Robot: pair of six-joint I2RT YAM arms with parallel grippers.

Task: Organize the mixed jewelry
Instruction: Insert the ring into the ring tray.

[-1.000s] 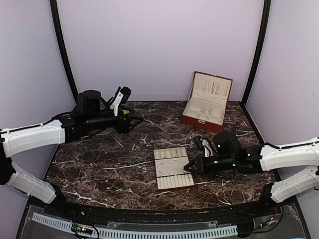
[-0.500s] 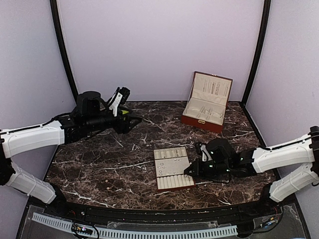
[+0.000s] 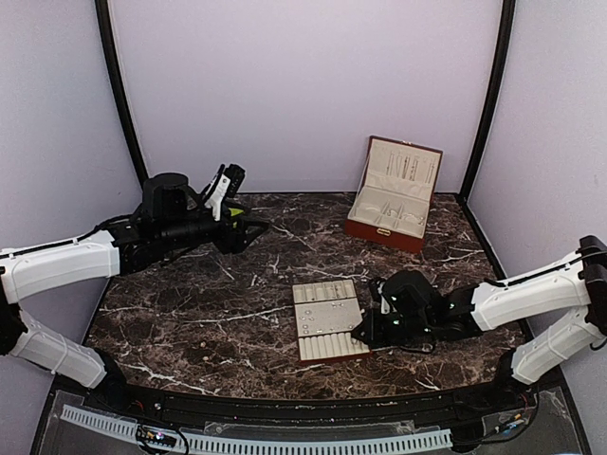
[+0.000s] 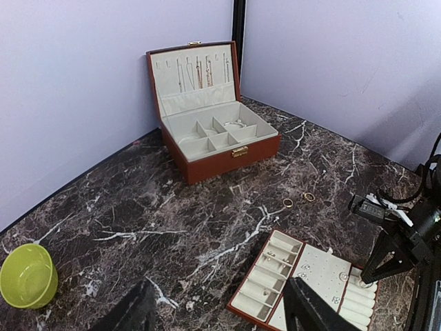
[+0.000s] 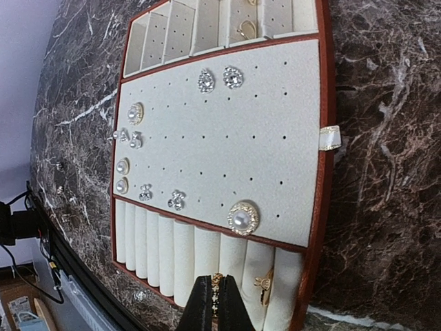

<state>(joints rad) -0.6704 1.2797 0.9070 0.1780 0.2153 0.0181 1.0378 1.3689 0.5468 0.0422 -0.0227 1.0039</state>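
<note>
on marble table (image 3: 190, 313), right claw (image 5: 212, 307), pressed together, by gold ring (image 5: 216, 282) lying along groove (image 5: 219, 254).

The right gripper (image 3: 360, 334) has slid toward the counter's near edge and a little to the left. Its wrist now sits lower and closer to the beige jewelry tray (image 3: 322, 308), with the jaws over the tray's near right corner.
</note>
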